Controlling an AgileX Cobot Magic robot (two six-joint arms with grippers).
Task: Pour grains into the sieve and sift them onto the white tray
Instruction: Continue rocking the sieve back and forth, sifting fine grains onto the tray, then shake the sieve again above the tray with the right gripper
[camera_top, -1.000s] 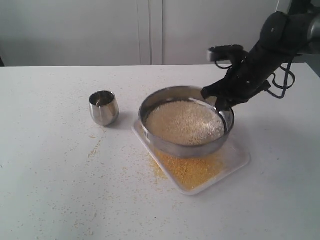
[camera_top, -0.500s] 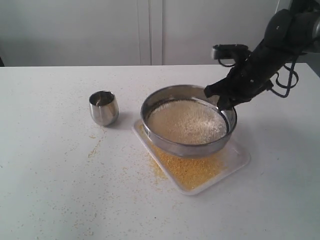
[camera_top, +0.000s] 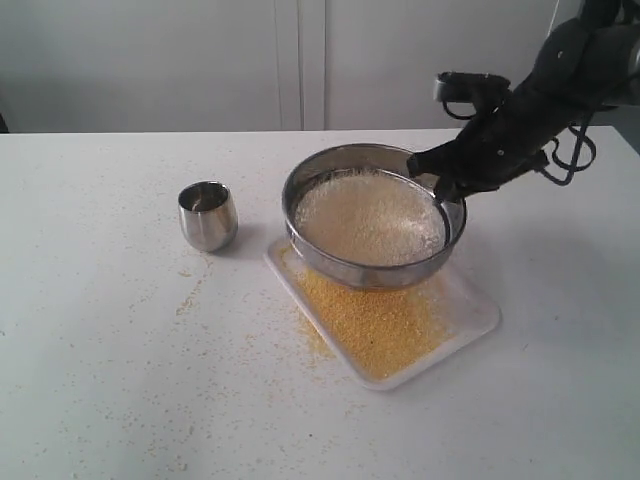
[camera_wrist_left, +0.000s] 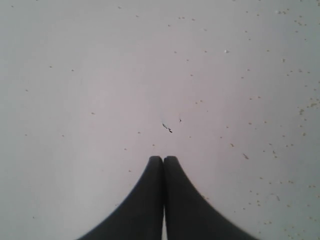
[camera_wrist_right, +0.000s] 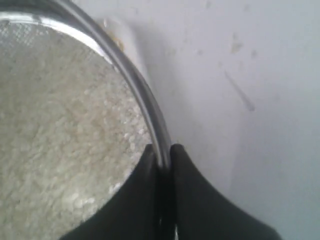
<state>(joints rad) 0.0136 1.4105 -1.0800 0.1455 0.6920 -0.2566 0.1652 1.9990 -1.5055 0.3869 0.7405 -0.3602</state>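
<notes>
The round steel sieve hangs tilted above the white tray, holding pale beige grains. My right gripper is shut on the sieve's far right rim; in the right wrist view the rim runs between the dark fingertips, with coarse grains beside them. Fine yellow meal covers the tray under the sieve. My left gripper is shut on nothing, over bare table; it does not show in the exterior view.
A small steel cup stands upright on the table to the left of the tray. Stray yellow granules are scattered on the white table around the tray and cup. A white wall rises behind the table.
The right gripper has lifted the sieve and carried it a little toward the back, tilting it. More yellow meal shows on the tray's front part. The cup has not moved.
</notes>
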